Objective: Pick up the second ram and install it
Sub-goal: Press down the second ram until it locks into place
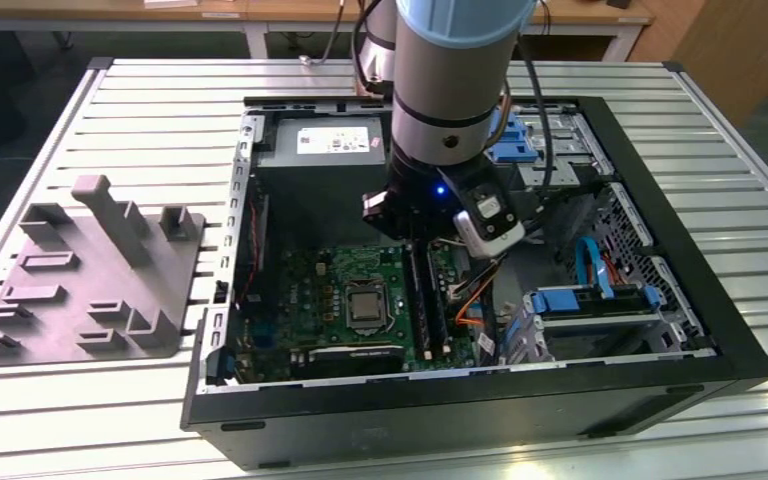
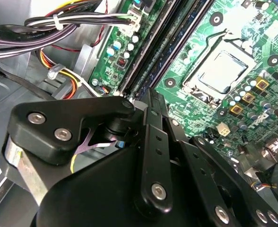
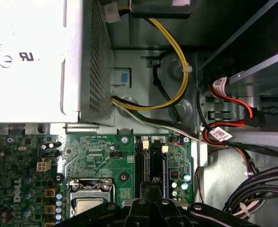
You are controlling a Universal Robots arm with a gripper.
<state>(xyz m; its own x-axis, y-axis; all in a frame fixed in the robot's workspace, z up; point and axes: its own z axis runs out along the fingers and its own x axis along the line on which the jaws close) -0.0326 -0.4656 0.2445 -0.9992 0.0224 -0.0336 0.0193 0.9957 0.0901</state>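
Note:
My gripper [image 1: 415, 240] hangs inside the open computer case [image 1: 491, 400], low over the green motherboard [image 1: 317, 290]. Its black fingers [image 2: 151, 118] are shut together with no gap showing. The fingertips sit at the end of the long memory slots nearest the grey power-supply box [image 1: 337, 140]. Two long dark strips [image 1: 424, 300] run side by side in those slots. The one with a bluish edge [image 2: 177, 45], in line with the fingertips, looks like the second ram. The fingers do not pinch it, but I cannot tell whether they press on it. The gripper [image 3: 151, 189] covers the slot ends in the first wrist view.
The processor socket [image 2: 221, 71] lies beside the slots. Bundled black cables [image 2: 58, 23] and yellow and red wires [image 3: 169, 90] crowd the case wall by the slots. Blue drive brackets [image 1: 598, 300] fill the case at the exterior view's right. A grey parts fixture [image 1: 91, 270] stands outside the case.

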